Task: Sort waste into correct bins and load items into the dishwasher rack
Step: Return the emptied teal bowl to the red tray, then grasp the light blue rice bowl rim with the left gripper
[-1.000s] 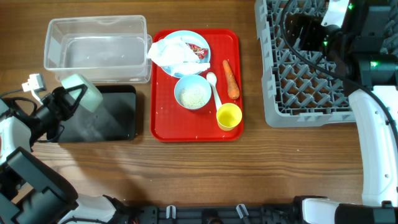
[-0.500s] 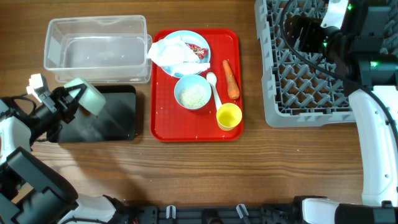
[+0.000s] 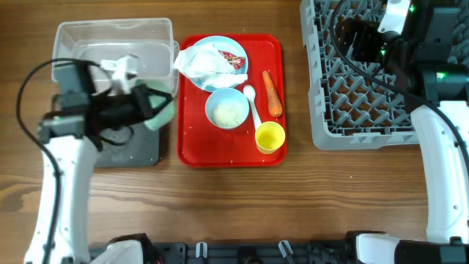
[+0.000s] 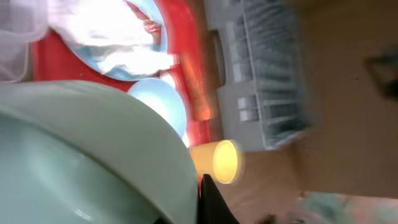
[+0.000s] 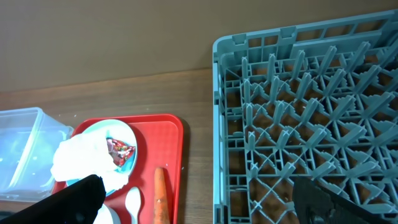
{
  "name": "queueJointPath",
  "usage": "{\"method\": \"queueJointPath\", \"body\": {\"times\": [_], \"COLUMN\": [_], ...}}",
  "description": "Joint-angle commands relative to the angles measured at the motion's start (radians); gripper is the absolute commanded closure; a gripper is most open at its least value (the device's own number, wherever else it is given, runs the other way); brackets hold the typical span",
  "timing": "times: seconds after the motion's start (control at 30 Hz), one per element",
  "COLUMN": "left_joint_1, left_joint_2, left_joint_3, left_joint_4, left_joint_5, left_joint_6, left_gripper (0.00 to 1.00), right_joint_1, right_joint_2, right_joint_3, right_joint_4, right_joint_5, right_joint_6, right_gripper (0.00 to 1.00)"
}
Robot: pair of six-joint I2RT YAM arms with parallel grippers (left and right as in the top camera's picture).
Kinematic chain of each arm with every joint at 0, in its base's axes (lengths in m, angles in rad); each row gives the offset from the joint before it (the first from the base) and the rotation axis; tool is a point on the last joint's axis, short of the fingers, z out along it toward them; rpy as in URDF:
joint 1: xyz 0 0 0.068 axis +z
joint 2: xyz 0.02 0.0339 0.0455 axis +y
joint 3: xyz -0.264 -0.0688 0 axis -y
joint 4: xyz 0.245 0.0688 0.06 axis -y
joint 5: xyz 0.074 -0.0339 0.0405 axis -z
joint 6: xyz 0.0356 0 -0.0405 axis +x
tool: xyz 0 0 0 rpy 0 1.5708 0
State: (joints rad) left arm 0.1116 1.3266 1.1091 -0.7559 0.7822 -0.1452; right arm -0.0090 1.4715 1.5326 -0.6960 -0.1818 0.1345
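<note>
Left claw point(image 3: 135, 110) clamped on mint green bowl point(image 3: 160, 110), held above black tray point(image 3: 139, 150) edge, beside red tray point(image 3: 220, 158). Dishwasher rack point(image 3: 344, 103) lies well right, across red tray. Right claw point(image 5: 198, 183) gaping, empty, over rack.

Overhead downward, left wrist close, perhaps sideways, sharing red tray point(image 3: 198, 143)

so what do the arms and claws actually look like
Both arms have smooth white shell links, left arm and right arm, turning to black housings near the wrists. Thin black cables loop alongside each. Small green lights glow on the right arm. The right claw has matte black fingers.
</note>
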Motion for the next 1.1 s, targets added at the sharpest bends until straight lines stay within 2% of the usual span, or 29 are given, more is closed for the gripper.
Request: {"method": "queueJointPath", "body": {"times": [0.0, 0.1, 0.23, 0.33, 0.37, 0.47, 0.5, 0.57, 0.67, 0.73, 0.8, 0.93, 1.07], "left_joint_1": [-0.325, -0.506, -0.603, -0.62, -0.62, -0.62, -0.62, -0.619, -0.62, -0.62, -0.62, -0.62, -0.62], "left_joint_2": [0.029, 0.145, 0.304, 0.378, 0.386, 0.385, 0.385, 0.384, 0.379, 0.379, 0.393, 0.503, 0.552], "left_joint_3": [0.006, 0.006, 0.006, 0.006, 0.006, 0.006, 0.006, 0.009, 0.106, 0.167, 0.167, 0.167, 0.167], "left_joint_4": [-0.002, -0.019, -0.049, -0.049, -0.049, -0.048, -0.044, -0.028, -0.048, 0.005, 0.109, 0.124, 0.133], "left_joint_5": [-0.549, -0.681, -0.684, -0.69, -0.69, -0.69, -0.691, -0.69, -0.696, -0.709, -0.724, -0.72, -0.72], "left_joint_6": [-0.074, -0.107, -0.106, -0.107, -0.107, -0.106, -0.106, -0.106, -0.079, 0.032, 0.148, 0.31, 0.352], "left_gripper": [0.96, 0.96, 0.96, 0.96, 0.88, 0.48, 0.43, 0.4, 0.36, 0.28, 0.26, 0.27, 0.34], "right_joint_1": [0.006, 0.006, 0.006, 0.006, 0.006, 0.006, 0.006, 0.006, 0.006, 0.006, 0.006, 0.006, 0.006], "right_joint_2": [0.012, 0.012, 0.012, 0.012, 0.012, 0.012, 0.012, 0.012, 0.012, 0.012, 0.012, 0.012, 0.012], "right_joint_3": [0.023, 0.023, 0.023, 0.023, 0.023, 0.023, 0.023, 0.023, 0.023, 0.023, 0.023, 0.023, 0.023], "right_joint_4": [-0.001, -0.009, -0.01, -0.012, -0.012, -0.012, -0.012, -0.012, -0.011, -0.012, -0.012, -0.013, -0.013], "right_joint_5": [0.01, 0.01, 0.01, 0.01, 0.01, 0.01, 0.01, 0.01, 0.01, 0.01, 0.01, 0.01, 0.01], "right_joint_6": [-0.001, -0.001, -0.003, -0.003, -0.003, -0.003, -0.003, -0.003, -0.002, -0.002, -0.003, -0.003, -0.003], "right_gripper": [0.0, 0.0, 0.0, 0.0, 0.0, 0.0, 0.0, 0.0, 0.0, 0.0, 0.0, 0.0, 0.01]}}
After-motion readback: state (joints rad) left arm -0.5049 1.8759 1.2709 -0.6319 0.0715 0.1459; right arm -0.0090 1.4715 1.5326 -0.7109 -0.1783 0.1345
